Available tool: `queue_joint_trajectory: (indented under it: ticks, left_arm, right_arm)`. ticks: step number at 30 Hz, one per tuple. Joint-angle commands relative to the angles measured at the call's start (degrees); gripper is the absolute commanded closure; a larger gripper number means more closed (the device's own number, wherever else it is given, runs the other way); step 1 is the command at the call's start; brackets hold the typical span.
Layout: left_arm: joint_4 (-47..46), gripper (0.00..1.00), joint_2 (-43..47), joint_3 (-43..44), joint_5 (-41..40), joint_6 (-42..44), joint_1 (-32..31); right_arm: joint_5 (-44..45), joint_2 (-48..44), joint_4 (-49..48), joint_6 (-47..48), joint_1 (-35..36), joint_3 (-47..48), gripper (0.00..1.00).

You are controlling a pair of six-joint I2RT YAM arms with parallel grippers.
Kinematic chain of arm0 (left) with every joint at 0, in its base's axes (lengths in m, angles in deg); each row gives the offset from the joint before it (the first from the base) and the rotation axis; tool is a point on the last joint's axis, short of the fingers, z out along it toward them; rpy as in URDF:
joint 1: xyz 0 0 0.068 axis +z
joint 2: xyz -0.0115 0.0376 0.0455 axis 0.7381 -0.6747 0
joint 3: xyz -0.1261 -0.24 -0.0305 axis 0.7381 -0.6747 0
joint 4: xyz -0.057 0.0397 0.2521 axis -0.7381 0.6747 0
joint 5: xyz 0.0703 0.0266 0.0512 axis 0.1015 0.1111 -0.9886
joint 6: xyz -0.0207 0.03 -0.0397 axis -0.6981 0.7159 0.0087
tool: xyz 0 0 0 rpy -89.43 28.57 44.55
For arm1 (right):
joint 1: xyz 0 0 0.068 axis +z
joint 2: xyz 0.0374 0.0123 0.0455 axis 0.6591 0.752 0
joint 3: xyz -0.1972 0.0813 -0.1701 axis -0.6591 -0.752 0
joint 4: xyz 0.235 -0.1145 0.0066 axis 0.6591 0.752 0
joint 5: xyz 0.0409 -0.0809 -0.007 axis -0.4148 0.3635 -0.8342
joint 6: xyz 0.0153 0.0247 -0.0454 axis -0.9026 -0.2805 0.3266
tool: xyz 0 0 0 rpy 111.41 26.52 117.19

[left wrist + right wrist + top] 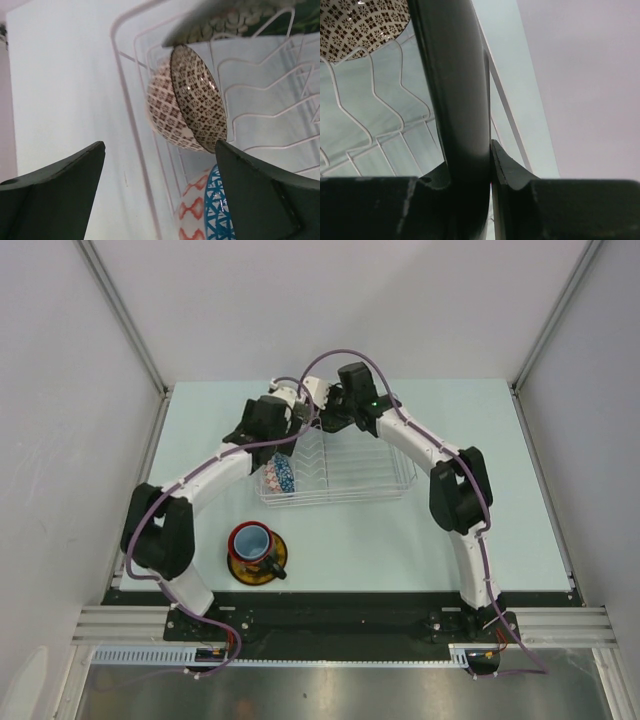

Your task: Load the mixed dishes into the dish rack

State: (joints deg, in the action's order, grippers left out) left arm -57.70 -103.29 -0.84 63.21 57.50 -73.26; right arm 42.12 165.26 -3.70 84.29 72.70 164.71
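netted bowl (195,95) racked, ahead of parted left pincer (160,146)

Netted bowl (192,100) and blue bowl (212,215) stand on edge in the rack (350,475).

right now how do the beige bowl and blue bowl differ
The beige netted bowl shows brown netting on cream; the small blue bowl has orange diamonds outside, blue lattice inside. The beige bowl sits farther back in the dish rack than the blue bowl. Both stand on edge.
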Motion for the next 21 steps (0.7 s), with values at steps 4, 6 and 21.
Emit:
queue_joint_trajectory:
  ticks: [4, 6, 21]
  left_arm:
    - [4.47, 0.00, 7.62, 8.95, 4.82, -0.75, 4.67]
    - [5.43, 0.01, 8.86, 9.57, 6.05, -1.28, 6.26]
    - [5.52, 0.00, 12.02, 4.47, 10.28, -2.77, 14.35]
  right_arm:
    - [3.57, 1.16, -4.34, 6.17, 5.36, 2.45, 1.00]
    - [4.45, 1.59, -4.16, 6.87, 6.06, 2.01, 1.00]
    - [12.96, 3.53, -4.07, 12.50, 9.05, -2.99, 0.92]
